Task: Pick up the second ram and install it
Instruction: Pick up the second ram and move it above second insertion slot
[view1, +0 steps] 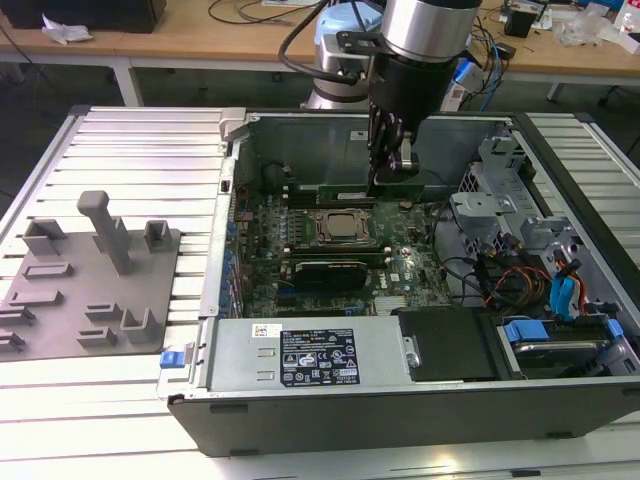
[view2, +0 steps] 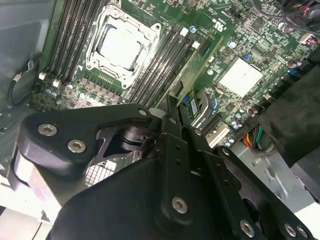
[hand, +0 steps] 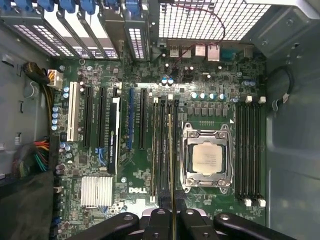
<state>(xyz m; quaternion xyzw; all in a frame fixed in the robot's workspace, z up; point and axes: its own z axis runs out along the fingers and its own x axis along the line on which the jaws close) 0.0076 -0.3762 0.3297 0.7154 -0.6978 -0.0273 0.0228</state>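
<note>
My gripper (view1: 388, 178) reaches down into the open computer case (view1: 200, 300) and is shut on the second ram (view1: 345, 192), a thin green stick held near its middle. In the first wrist view the ram (hand: 172, 150) shows edge-on. It runs along the black memory slots (hand: 162, 150) next to the silver-framed processor socket (hand: 207, 157), with my gripper (hand: 173, 216) clamped on its middle. The second wrist view shows the ram (view2: 200, 62) sticking out past my gripper (view2: 175, 112) over the same slots. Whether it touches a slot I cannot tell.
More empty slots (hand: 248, 150) lie on the socket's other side. A black expansion card (view1: 325, 270) stands beside the socket. A power supply (view1: 300, 355) lines the case's near wall. Drive bays and cables (view1: 540, 290) fill the exterior view's right. A grey fixture plate (view1: 90, 270) lies outside the case.
</note>
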